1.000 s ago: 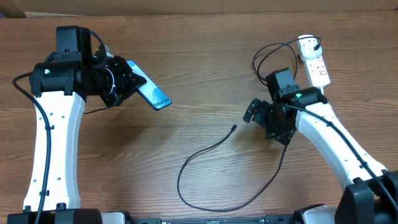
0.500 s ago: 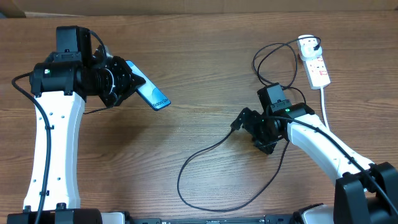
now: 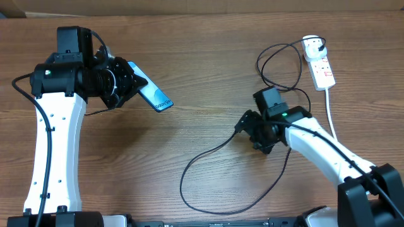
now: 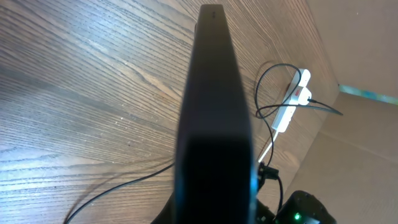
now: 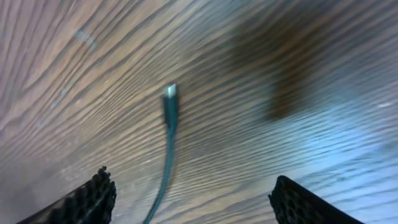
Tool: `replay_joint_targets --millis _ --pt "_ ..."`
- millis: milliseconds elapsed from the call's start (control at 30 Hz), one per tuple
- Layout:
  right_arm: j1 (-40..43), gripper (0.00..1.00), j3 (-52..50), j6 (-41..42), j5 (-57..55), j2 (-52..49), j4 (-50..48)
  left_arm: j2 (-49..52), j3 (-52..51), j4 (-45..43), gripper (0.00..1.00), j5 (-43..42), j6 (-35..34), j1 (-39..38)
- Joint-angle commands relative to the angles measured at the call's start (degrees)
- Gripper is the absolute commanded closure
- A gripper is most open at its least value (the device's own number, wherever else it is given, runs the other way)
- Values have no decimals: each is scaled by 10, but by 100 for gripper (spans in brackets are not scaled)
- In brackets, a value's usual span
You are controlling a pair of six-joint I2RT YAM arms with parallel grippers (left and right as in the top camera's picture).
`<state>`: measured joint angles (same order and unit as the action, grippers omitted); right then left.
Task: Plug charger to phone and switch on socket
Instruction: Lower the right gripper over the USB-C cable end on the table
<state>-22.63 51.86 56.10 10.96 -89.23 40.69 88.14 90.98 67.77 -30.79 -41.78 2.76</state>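
Observation:
My left gripper is shut on the phone and holds it tilted above the table at the left. In the left wrist view the phone shows edge-on as a dark slab. The charger's black cable loops over the table, and its connector tip lies just below my right gripper. In the right wrist view the tip lies on the wood ahead of my open right gripper, and the cable runs back between the fingers. The socket lies at the far right.
The socket's thick white cord runs down the right side past my right arm. A thin black cable loop lies left of the white plug adapter. The socket also shows in the left wrist view. The table is brown wood.
My right gripper has moved left and slightly down, from beside the connector tip to right over it. The left arm and the phone have not moved.

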Motion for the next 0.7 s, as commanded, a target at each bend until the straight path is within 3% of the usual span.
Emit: replay_joint_targets --millis 0,100,467,667 --pt "-39 21 -5 55 -39 -3 -7 -4 2 -1 96 -8 11 2" --pt "-58 21 -5 88 -75 -3 -4 -4 2 1 96 -8 11 2" --pt "-60 31 -5 89 -88 -14 -11 -4 2 2 96 -8 11 2" --pt "-62 32 -5 86 -77 -41 -33 -4 2 2 96 -8 10 2"
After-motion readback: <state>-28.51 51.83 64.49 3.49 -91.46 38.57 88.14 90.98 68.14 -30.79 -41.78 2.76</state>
